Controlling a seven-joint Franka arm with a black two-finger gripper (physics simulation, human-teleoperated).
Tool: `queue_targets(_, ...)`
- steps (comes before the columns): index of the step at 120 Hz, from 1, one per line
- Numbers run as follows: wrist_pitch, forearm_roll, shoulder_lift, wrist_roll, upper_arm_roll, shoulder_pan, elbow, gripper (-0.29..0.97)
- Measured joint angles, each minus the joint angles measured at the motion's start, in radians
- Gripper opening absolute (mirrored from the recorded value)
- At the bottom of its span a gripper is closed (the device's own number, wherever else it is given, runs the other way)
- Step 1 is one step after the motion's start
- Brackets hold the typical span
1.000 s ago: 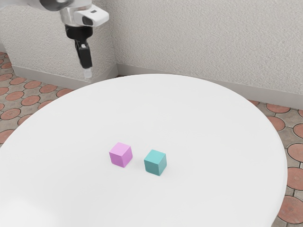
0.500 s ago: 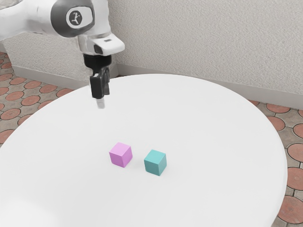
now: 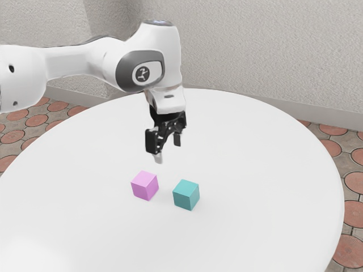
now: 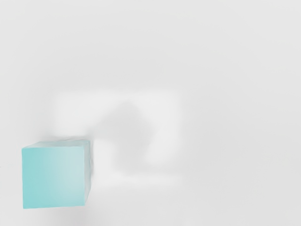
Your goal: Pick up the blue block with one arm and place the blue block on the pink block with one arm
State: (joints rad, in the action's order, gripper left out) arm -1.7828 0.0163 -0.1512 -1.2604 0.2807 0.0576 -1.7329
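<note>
The blue block [image 3: 186, 194], teal in colour, rests on the round white table [image 3: 255, 170]. Just to its left in the exterior view sits the pink block [image 3: 144, 185], with a small gap between the two. My gripper [image 3: 165, 148] hangs open and empty above the table, a little behind the two blocks and well above them. In the wrist view the blue block [image 4: 55, 174] lies off to one side of the spot under my hand, and the hand's shadow falls on the table beside it.
The white table's top [image 4: 225, 70] stretches wide around both blocks. A tiled floor [image 3: 340, 147] and a plaster wall [image 3: 272, 45] lie beyond its far edge. My white arm [image 3: 68, 62] reaches in from the exterior view's left.
My arm has swung from the far left edge of the table down and toward the exterior view's right, and the gripper now hangs near the blocks. Neither block has moved.
</note>
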Motion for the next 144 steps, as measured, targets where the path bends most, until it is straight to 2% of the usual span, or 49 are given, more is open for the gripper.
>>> queue_targets(23,-0.112,0.052,-0.09,-0.025,-0.003,-0.002,-0.003,0.68)
queue_targets(92,-0.241,0.072,-0.337,-0.02,-0.012,-0.014,0.067,0.68)
queue_targets(144,-0.275,0.07,-0.405,-0.02,-0.015,-0.028,0.074,0.68)
